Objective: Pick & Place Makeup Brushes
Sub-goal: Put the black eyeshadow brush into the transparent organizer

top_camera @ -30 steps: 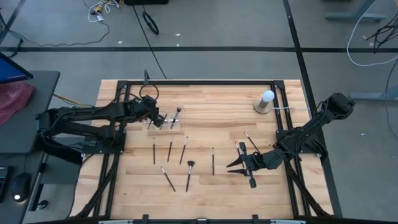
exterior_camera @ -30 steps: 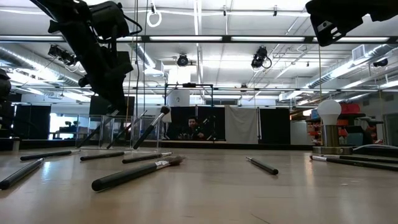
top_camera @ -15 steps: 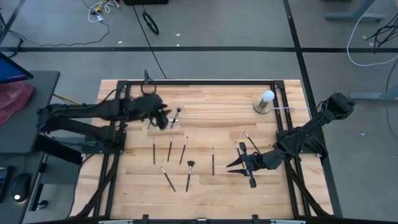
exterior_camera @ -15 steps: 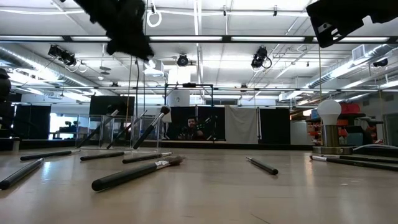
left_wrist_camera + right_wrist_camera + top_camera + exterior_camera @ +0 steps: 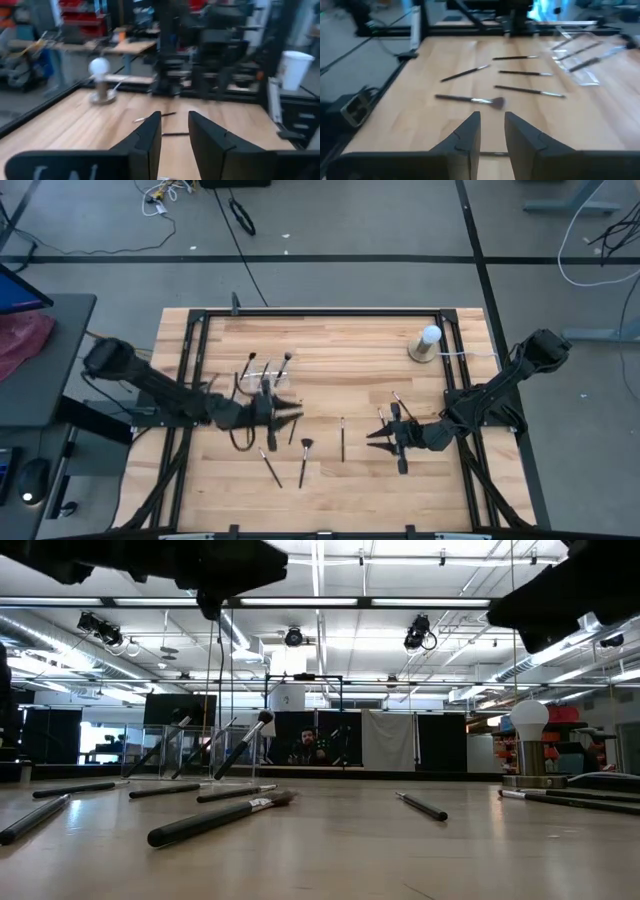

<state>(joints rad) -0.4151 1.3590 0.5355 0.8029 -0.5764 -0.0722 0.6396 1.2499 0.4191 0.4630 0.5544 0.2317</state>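
Left tool (image 5: 285, 413) over loose makeup brushes (image 5: 272, 468), fingers slightly apart, empty. Between picks. Next: descend, align, pinch one handle.

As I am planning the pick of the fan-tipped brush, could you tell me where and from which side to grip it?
Grip the fan brush mid-handle, coming straight down from above and closing across the stick. It lies flat on the table, spread tuft toward the far edge; the neighbouring brush lies clear of its handle.
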